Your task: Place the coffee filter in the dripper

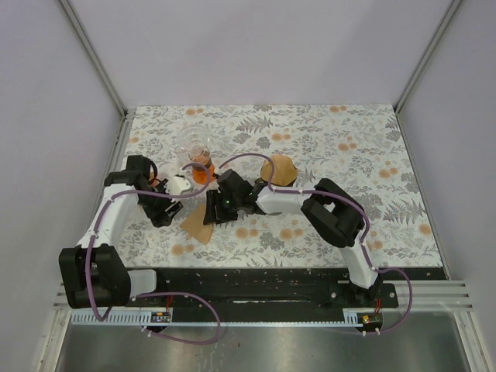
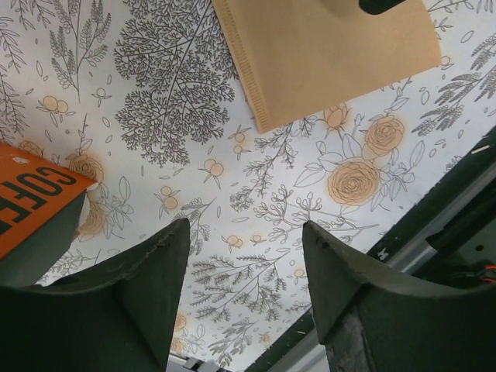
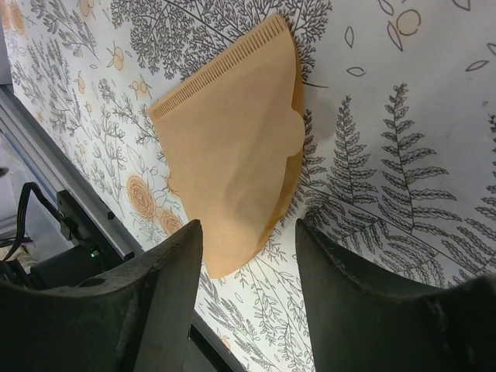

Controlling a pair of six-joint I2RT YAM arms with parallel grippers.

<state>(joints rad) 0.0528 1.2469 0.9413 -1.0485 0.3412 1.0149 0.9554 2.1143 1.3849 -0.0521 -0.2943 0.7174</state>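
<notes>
The brown paper coffee filter (image 1: 198,225) lies flat on the floral tablecloth, near the front. My right gripper (image 1: 211,211) is open just above its right edge. In the right wrist view the filter (image 3: 232,147) fills the middle, and its rounded end reaches in between the open gripper's (image 3: 248,232) fingers. My left gripper (image 1: 164,215) is open and empty, left of the filter. The left wrist view shows the filter (image 2: 333,54) ahead of that gripper (image 2: 244,232). A brownish round cup (image 1: 280,169), probably the dripper, stands behind the right arm, partly hidden.
A clear glass flask (image 1: 198,153) with orange liquid stands at the back centre-left. An orange box (image 2: 31,198) sits beside my left gripper. The black front rail (image 3: 62,217) runs close to the filter.
</notes>
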